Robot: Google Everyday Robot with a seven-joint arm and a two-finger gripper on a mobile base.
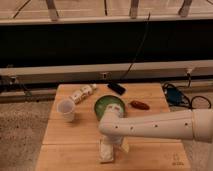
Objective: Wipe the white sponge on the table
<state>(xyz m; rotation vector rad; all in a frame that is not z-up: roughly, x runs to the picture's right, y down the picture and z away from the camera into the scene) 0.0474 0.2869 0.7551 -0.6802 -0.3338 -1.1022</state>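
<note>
The white sponge point(106, 152) lies flat on the light-brown wooden table point(70, 132), near the middle of its front edge. My white arm reaches in from the right. Its gripper point(115, 144) points down right over the sponge's far end and stands open. The wrist hides that end of the sponge. I cannot tell whether the gripper touches the sponge.
A green bowl point(110, 106) sits just behind the arm. A translucent white cup point(66, 109) is at the left and a white tube with dark markings point(82, 93) behind it. A black flat object point(117, 88) and a red-brown object point(139, 104) lie at the back right. Cables point(175, 95) lie on the floor to the right of the table.
</note>
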